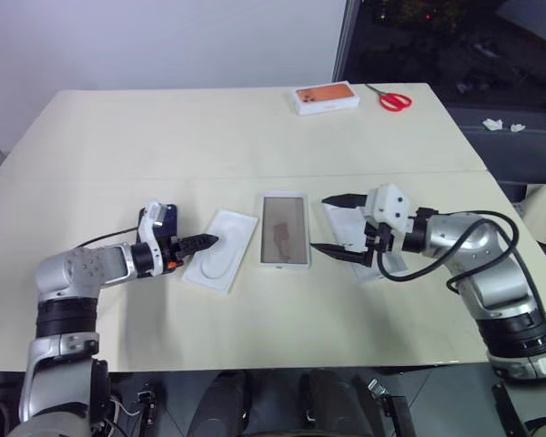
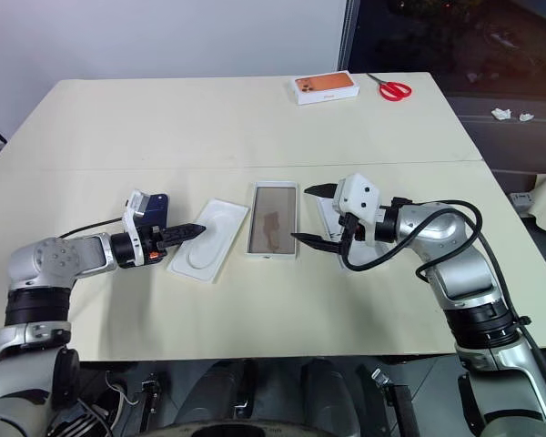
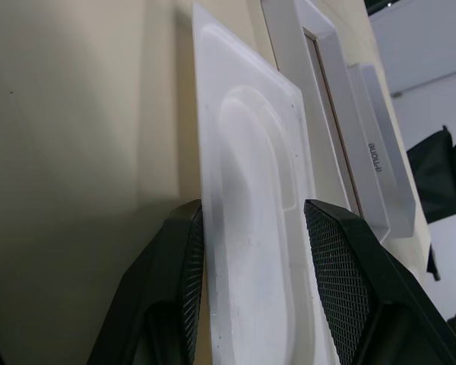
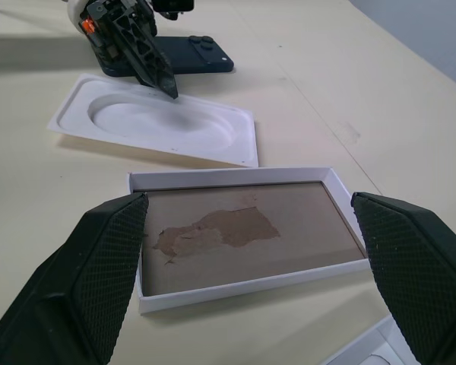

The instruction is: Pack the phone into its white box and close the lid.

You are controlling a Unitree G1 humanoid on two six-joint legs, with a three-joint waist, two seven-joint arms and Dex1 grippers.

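While one phone (image 4: 194, 55) and one white box (image 1: 285, 230) lie flat and one insert (image 1: 220, 249) sits tilted, only the right tool stands spread.

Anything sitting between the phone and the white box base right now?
Yes. The thin white insert sits tilted, partly off the table, between the phone and the white box, with the left gripper over its near-phone edge. The box's tan floor is bare.

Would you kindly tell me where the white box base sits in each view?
Left eye: white box, centre, between both grippers.
Right eye: centre.
Left wrist: far side, beyond the insert; box at.
Right wrist: between the fingers.
Shared landmark: the insert.
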